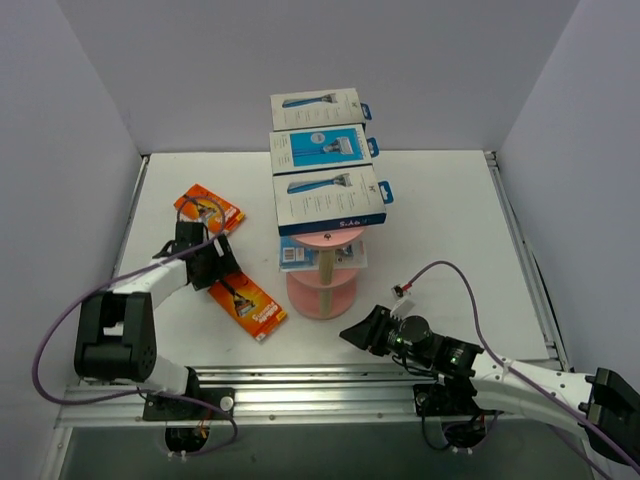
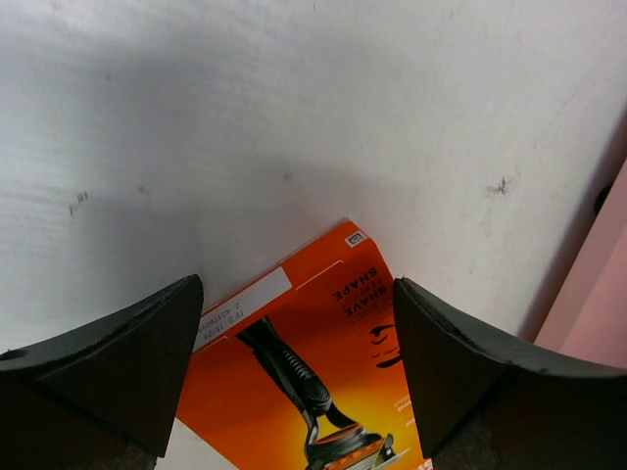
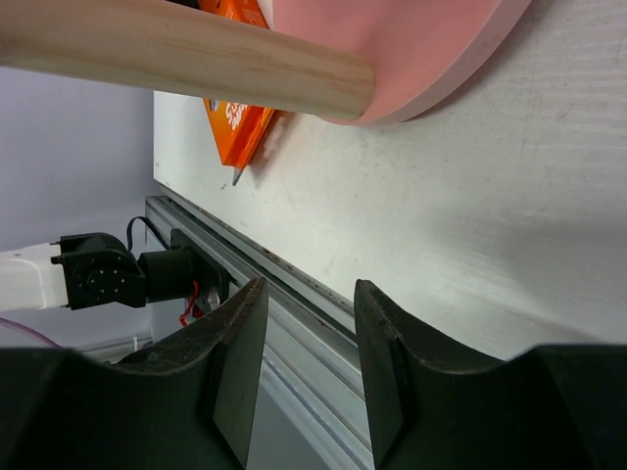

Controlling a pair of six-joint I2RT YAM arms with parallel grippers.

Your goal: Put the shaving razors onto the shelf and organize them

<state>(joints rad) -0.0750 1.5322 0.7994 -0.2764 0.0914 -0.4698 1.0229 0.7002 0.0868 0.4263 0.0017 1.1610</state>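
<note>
Pink shelf (image 1: pixel 300 292) carries most of the stock: three white-and-blue boxes (image 1: pixel 320 148) lie in a row along its top tier, and a clear blister pack (image 1: pixel 298 256) with a blue insert sits one tier down, against the post (image 1: pixel 325 266). Two orange cards are not yet shelved. The far card (image 1: pixel 208 208) and the near card (image 1: pixel 250 308) lie flat on the table (image 1: pixel 450 220), left of the shelf. I judge the job a little over half done, with both cards to be lifted and found a place, likely on the lower tiers.

The left claw (image 1: pixel 208 262) hangs between the two cards with its fingers spread wide. In its wrist view an orange card (image 2: pixel 323 323) lies on the table below the gap, gripped by nothing — which of the two it is I cannot tell. The right claw (image 1: pixel 355 332) waits low beside the shelf's foot, fingers parted and empty, with the post (image 3: pixel 196 49) and a pink tier (image 3: pixel 421 49) just ahead of it.

On the card under the left claw, upside-down black lettering looks like "SHAVE" and "SHAPE", beside a white label strip with small print. The boxes show a razor picture, but their print is too small to read, and so is any brand name.
</note>
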